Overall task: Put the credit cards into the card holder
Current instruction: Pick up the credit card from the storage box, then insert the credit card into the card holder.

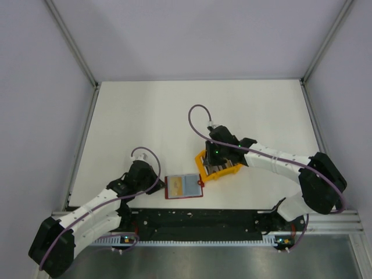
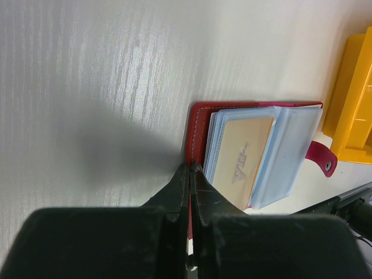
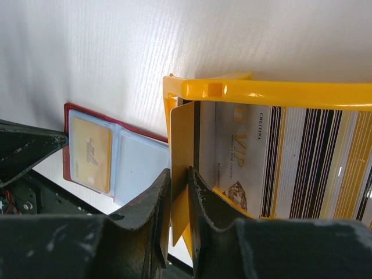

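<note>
The dark red card holder [image 1: 184, 186] lies open and flat on the white counter [image 1: 174, 116] near its front edge, between the two arms and just beside the yellow plastic bin [image 3: 279, 93]. Its clear sleeves face up, and a gold card [image 2: 244, 160] already sits in the left-hand sleeve. The snap tab [image 2: 323, 160] points toward the bin. The left jaws are pressed together, their tips at the holder's red outer edge - whether they pinch the cover or only touch it cannot be told. The right jaws hang over the near end of the bin, closing on a second gold credit card [image 3: 181, 133] that stands on edge between them. More credit cards lie in the bin - a pale VIP card [image 3: 241, 157] and, beside it, cards with dark stripes [image 3: 314, 163].
</note>
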`<state>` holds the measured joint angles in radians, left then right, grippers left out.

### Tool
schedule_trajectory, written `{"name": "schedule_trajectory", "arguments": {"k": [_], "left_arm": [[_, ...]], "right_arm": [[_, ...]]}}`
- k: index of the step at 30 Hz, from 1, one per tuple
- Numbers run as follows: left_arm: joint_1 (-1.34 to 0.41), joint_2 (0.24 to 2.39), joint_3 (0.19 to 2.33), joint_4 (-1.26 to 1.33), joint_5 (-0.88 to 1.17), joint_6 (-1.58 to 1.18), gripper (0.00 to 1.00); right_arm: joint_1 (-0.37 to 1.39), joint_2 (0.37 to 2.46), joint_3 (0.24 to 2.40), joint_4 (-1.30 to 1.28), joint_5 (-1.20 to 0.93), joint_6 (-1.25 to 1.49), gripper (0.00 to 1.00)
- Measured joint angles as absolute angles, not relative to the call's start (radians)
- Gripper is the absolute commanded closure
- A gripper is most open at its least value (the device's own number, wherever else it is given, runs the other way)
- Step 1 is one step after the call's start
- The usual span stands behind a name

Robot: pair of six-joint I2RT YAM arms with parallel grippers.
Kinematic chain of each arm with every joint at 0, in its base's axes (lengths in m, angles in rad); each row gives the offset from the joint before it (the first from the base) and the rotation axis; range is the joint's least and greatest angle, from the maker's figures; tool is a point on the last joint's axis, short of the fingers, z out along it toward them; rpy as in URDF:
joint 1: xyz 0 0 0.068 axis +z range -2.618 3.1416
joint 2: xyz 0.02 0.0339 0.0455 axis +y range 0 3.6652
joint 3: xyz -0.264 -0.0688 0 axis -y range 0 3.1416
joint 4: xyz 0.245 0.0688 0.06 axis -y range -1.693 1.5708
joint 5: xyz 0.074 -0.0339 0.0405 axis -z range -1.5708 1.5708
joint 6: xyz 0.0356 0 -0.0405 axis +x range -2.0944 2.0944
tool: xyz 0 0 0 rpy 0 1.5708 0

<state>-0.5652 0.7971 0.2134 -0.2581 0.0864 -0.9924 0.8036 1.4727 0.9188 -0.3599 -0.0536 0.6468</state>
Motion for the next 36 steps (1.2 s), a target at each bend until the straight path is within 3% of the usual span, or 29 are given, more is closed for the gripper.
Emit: {"name": "schedule_trajectory", "arguments": {"k": [5,13,29,36], "left_arm": [[-0.565,0.797,0.213,-0.258,0.086,-0.992,1.00],[-0.566,0.797,0.214,-0.258,0.086,-0.991,1.00],[-0.566,0.773,0.222,-0.285,0.099,-0.969,1.00],[-0.565,0.738,0.250,-0.319,0.123,-0.965,1.00]], "right_arm": [[0.794,1.465,0.918,-0.361,-0.054,0.647,0.94],[0.781,1.426,0.918,-0.366,-0.012,0.645,1.00],[0.790,1.230,0.896,-0.374,0.059,0.667,1.00],[0.928,1.240,0.882,-0.279,0.058,0.738,1.00]]}}
